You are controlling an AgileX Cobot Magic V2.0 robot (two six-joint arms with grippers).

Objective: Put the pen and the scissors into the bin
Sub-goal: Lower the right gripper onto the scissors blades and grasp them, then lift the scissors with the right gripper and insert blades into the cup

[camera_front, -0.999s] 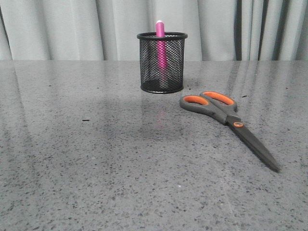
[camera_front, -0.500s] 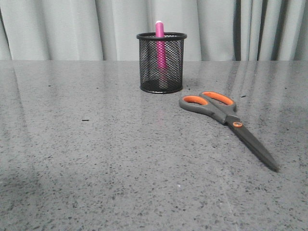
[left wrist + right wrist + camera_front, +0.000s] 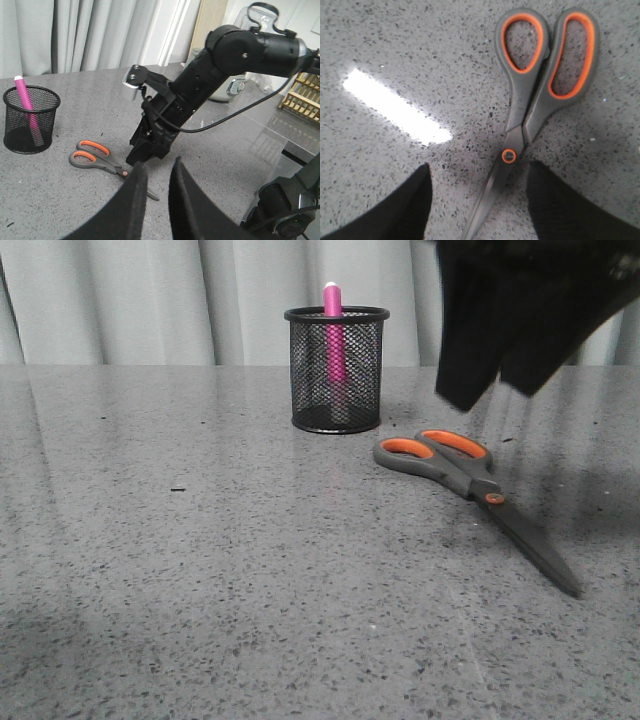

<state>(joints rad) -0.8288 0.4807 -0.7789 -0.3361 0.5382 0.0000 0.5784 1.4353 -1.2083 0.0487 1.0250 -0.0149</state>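
Observation:
The black mesh bin (image 3: 336,370) stands at the back of the table with the pink pen (image 3: 333,335) upright inside it. The scissors (image 3: 470,475) lie flat to the bin's right, handles toward the bin, blades pointing to the near right. My right gripper (image 3: 492,390) hangs open just above the scissors. In the right wrist view its fingers straddle the blade just below the orange pivot (image 3: 509,155), and the gripper (image 3: 479,169) is empty. My left gripper (image 3: 158,165) is pulled back, slightly open and empty. The left wrist view also shows the bin (image 3: 30,122) and scissors (image 3: 97,159).
The grey speckled table (image 3: 200,570) backs onto pale curtains (image 3: 120,300). In the left wrist view the right arm (image 3: 200,85) reaches over the table, with a kettle-like appliance (image 3: 235,82) and a wooden rack (image 3: 302,95) beyond the table's edge.
My right arm has come into the front view from the top right and now hangs over the scissors. The scissors, bin and pen have not moved.

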